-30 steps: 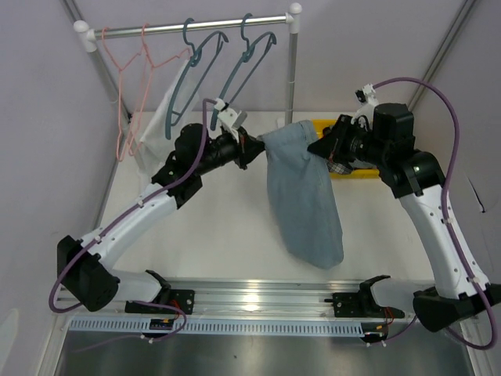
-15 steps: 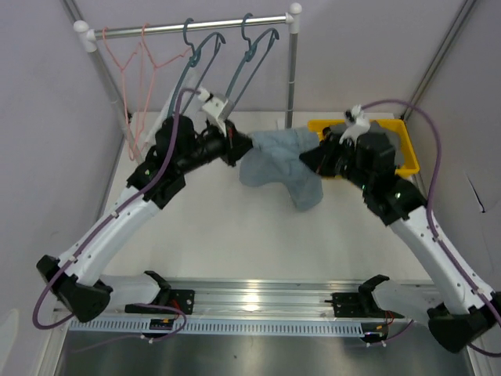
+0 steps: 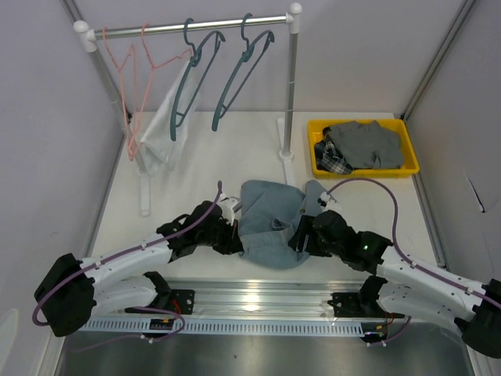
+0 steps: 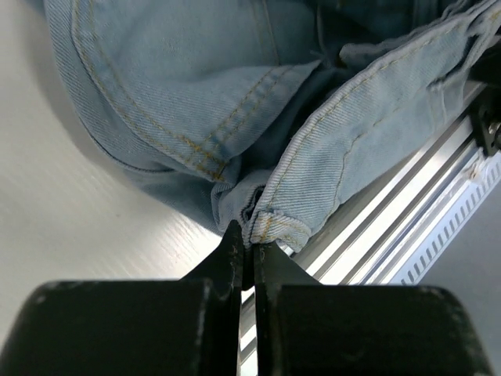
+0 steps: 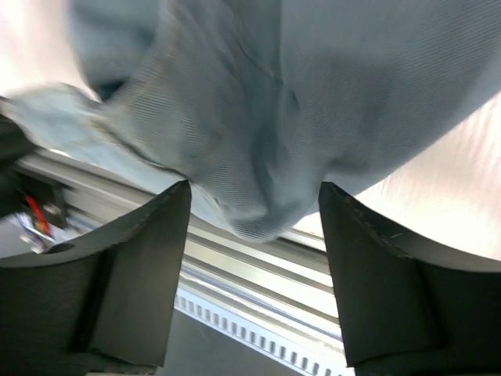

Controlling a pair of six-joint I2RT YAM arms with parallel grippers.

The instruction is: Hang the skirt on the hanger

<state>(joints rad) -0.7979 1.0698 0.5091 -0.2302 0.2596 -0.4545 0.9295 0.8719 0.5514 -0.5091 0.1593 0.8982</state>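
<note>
- The skirt (image 3: 274,223) lies in a crumpled denim heap on the surface (image 3: 196,168). In the overhead view it is toward 6 o'clock, just beside the metal track (image 3: 258,296) along the near edge.
- The left gripper (image 4: 246,254) is at the heap's 9 o'clock side, its fingers pressed together. A folded hem corner sits right at the tips, so it appears to pinch that edge.
- The right gripper (image 5: 254,188) is at the heap's 3 o'clock side and is spread wide. Blurred fabric fills the gap between its fingers, but nothing is clamped.
- Two teal hangers (image 3: 239,78) hang bare on the clothes rail (image 3: 196,28) at 12 o'clock, well apart from the skirt.
- Pink hangers (image 3: 129,86) hang at 11 o'clock, with a white garment (image 3: 159,129) draped below them.
- A yellow bin (image 3: 364,172) at 2 o'clock holds other clothes.
- The task looks early: the skirt is low on the surface and touches no hanger.
- What probably remains is to find the waistband, lift the skirt clear, bring it up to a teal hanger and fix it there so that it hangs from the rail.
</note>
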